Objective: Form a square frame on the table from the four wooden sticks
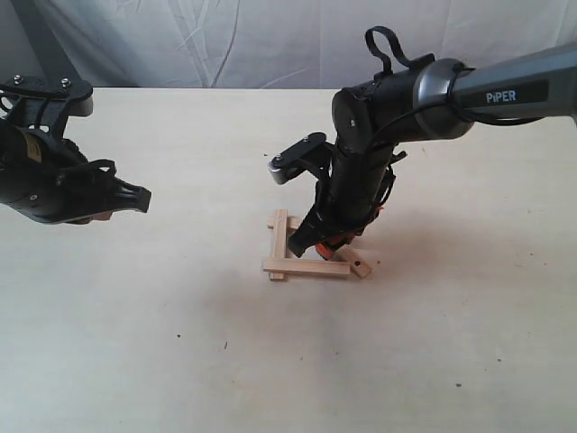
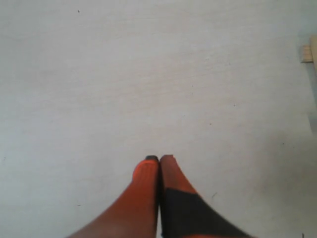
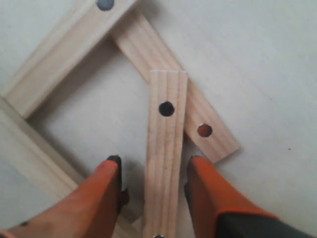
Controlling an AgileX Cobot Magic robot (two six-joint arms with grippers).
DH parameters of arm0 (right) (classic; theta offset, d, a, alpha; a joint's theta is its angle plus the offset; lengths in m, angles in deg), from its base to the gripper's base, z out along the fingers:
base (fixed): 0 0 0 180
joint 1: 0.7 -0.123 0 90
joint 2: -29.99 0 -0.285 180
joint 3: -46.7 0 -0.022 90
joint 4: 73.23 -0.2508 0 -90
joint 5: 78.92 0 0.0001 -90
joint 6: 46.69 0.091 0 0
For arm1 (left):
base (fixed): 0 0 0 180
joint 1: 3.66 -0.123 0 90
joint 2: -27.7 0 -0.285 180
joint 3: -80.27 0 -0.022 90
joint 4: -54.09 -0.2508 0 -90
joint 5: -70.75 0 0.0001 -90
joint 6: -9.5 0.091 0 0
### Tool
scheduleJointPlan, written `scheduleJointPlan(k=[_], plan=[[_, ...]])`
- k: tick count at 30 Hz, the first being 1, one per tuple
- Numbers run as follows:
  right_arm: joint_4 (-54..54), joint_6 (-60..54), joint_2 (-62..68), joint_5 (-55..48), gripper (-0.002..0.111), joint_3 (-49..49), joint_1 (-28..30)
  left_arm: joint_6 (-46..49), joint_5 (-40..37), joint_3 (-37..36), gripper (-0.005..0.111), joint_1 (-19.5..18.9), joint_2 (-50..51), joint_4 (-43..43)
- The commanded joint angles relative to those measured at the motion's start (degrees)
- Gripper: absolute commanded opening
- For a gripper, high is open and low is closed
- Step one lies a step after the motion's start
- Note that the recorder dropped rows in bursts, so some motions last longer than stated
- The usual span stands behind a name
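Note:
Four wooden sticks lie as a rough frame at mid-table (image 1: 180, 343). The left stick (image 1: 279, 232) and the front stick (image 1: 306, 269) show plainly, and one end of the right stick (image 1: 361, 264) pokes out. My right gripper (image 1: 317, 238) stands over the frame's right side and hides the rest. In the right wrist view it (image 3: 156, 161) is open, its fingers on either side of one stick (image 3: 166, 144) with a gap on each side. That stick rests across a slanted stick (image 3: 208, 131). Far to the left my left gripper (image 1: 135, 200) hangs shut and empty (image 2: 159, 158).
A grey cloth backdrop (image 1: 225, 41) hangs behind the table's far edge. One stick end (image 2: 308, 53) shows at the edge of the left wrist view. Bare table surface lies around the frame on all sides.

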State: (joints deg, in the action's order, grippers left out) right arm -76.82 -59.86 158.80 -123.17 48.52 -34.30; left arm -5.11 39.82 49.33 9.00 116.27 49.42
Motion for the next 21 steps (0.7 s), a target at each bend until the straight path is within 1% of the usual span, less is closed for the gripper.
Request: scheduleJointPlan(k=[1, 4, 7, 12, 13, 14, 16, 17, 21], plan=[[1.2, 0.0, 0.6, -0.7, 0.042, 0.1, 0.3, 0.0, 0.8, -0.1, 0.000, -0.1, -0.5, 0.6], [4.4, 2.6, -1.1, -1.7, 0.042, 0.1, 0.3, 0.1, 0.8, -0.1, 0.000, -0.1, -0.5, 0.6], [4.3, 2.8, -2.7, -1.6, 0.042, 0.1, 0.3, 0.1, 0.9, -0.1, 0.000, -0.1, -0.5, 0.6], [3.1, 2.9, 0.4, -1.5, 0.041, 0.1, 0.3, 0.1, 1.1, -0.1, 0.000, -0.1, -0.5, 0.7], [3.1, 2.9, 0.6, -1.5, 0.036, 0.1, 0.3, 0.1, 1.1, -0.1, 0.000, -0.1, -0.5, 0.7], [3.1, 2.9, 0.8, -1.9, 0.027, 0.1, 0.3, 0.1, 1.1, -0.1, 0.000, -0.1, -0.5, 0.7], [3.2, 2.9, 0.5, -2.5, 0.004, 0.1, 0.3, 0.1, 1.1, -0.1, 0.000, -0.1, -0.5, 0.7], [3.6, 3.2, 0.0, -2.7, -0.001, 0.1, 0.5, 0.1, 1.1, -0.1, 0.000, -0.1, -0.5, 0.7], [4.5, 7.6, -3.4, -3.9, 0.000, 0.1, 1.4, 0.2, 1.0, -0.1, 0.000, -0.1, -0.5, 0.7]])
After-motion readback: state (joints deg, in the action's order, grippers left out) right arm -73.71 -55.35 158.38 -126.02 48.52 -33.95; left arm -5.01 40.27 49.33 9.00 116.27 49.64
